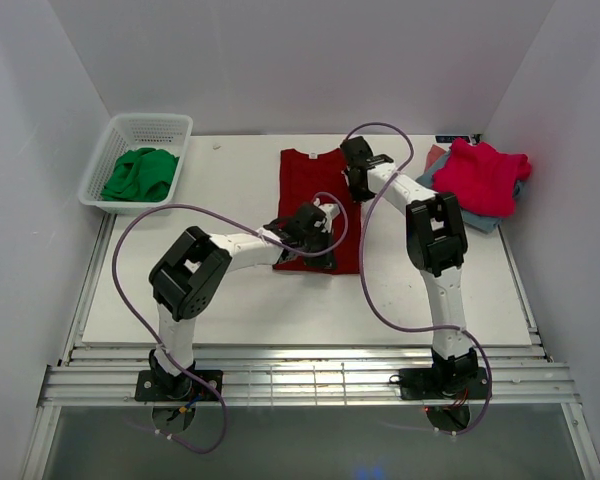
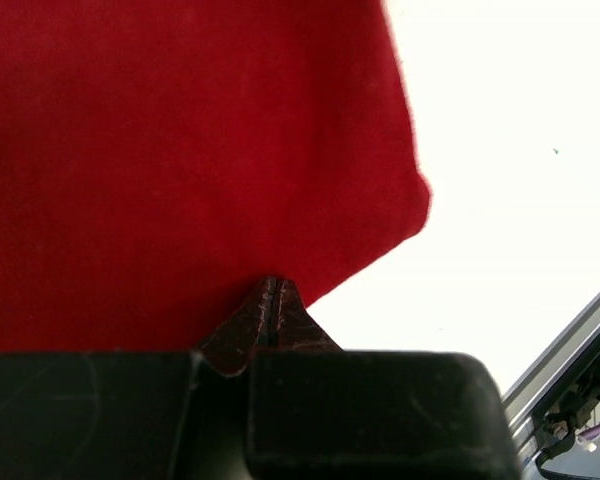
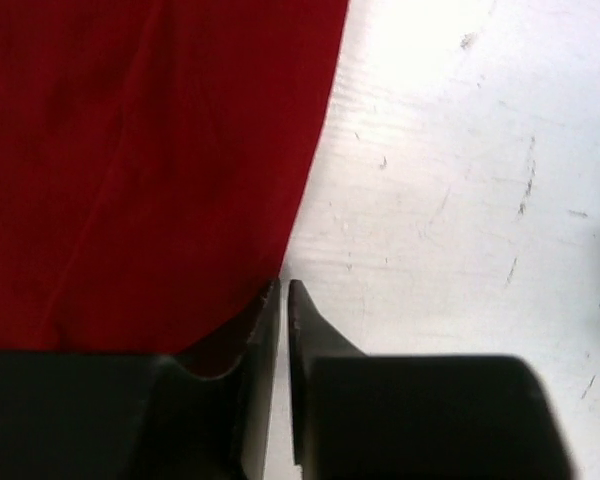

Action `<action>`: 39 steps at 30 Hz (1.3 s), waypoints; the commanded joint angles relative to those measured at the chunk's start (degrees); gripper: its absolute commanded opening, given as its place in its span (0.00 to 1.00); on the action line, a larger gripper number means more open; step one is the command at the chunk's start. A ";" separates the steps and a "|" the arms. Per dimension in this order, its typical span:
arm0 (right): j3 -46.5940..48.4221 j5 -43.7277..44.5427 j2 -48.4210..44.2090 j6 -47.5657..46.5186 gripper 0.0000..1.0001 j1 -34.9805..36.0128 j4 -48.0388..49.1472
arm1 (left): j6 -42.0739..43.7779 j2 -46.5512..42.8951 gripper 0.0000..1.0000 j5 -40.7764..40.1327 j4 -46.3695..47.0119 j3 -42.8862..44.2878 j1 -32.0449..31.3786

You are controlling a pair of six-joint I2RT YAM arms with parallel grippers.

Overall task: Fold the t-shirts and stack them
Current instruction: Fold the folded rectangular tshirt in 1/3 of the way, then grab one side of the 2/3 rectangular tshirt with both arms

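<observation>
The dark red t-shirt [image 1: 315,195] lies flat on the white table as a narrow folded strip, collar to the back. My left gripper [image 1: 315,228] is over its near end. In the left wrist view the jaws are shut, with the tips [image 2: 270,287] at the hem of the shirt [image 2: 180,150] and no cloth seen between them. My right gripper [image 1: 355,172] is at the shirt's right edge. Its jaws [image 3: 283,288] are nearly together and empty, beside the cloth edge [image 3: 150,150]. The pink-red t-shirt [image 1: 483,176] lies on grey-blue folded shirts [image 1: 477,219] at the back right.
A white basket [image 1: 108,150] holding green cloth [image 1: 140,173] stands at the back left. Purple cables loop over both arms. White walls close in the left, back and right. A metal rail [image 1: 310,380] runs along the near table edge.
</observation>
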 commanded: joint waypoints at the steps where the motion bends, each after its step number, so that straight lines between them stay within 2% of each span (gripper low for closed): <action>1: -5.04 1.11 -11.32 1.85 0.17 0.13 0.08 | 1.30 -5.43 0.00 -2.91 -3.87 7.19 -0.62; 2: -7.24 -1.16 -15.87 3.24 0.22 0.22 0.16 | 1.39 -6.39 0.00 -4.58 -6.49 8.79 -0.71; 3: -9.88 -2.40 -18.35 3.87 0.40 0.48 0.34 | 1.65 -6.84 0.03 -6.60 -8.00 10.11 -0.62; 4: -15.99 -3.63 -20.55 4.57 0.48 0.83 0.86 | 1.92 -7.28 0.24 -11.49 -9.84 12.30 -0.71; 6: -22.53 -5.92 -27.05 6.94 0.74 2.14 2.53 | 2.36 -8.85 0.51 -18.00 -15.55 13.37 -0.62; 7: -25.52 -6.36 -28.82 7.73 0.77 2.76 2.89 | 2.62 -9.47 0.59 -22.74 -17.31 13.38 -0.62; 8: -31.03 -6.80 -32.14 9.13 0.80 3.47 3.59 | 3.23 -10.18 0.72 -24.44 -19.68 12.51 -0.62; 14: -44.51 -10.76 -39.54 14.15 0.84 7.95 4.82 | 3.85 -16.24 0.79 -31.13 -27.51 5.66 0.96; 20: -49.72 -12.43 -40.53 17.14 0.84 9.27 8.34 | 3.15 -20.29 0.80 -29.91 -28.32 -1.55 3.86; 31: -50.59 -13.04 -38.24 17.93 0.82 9.80 10.53 | 4.90 -22.75 0.80 -20.69 -18.92 -12.01 10.98; 39: -53.23 -13.05 -37.01 19.16 0.80 10.68 12.12 | 4.56 -22.14 0.80 -15.67 -12.67 -13.52 12.39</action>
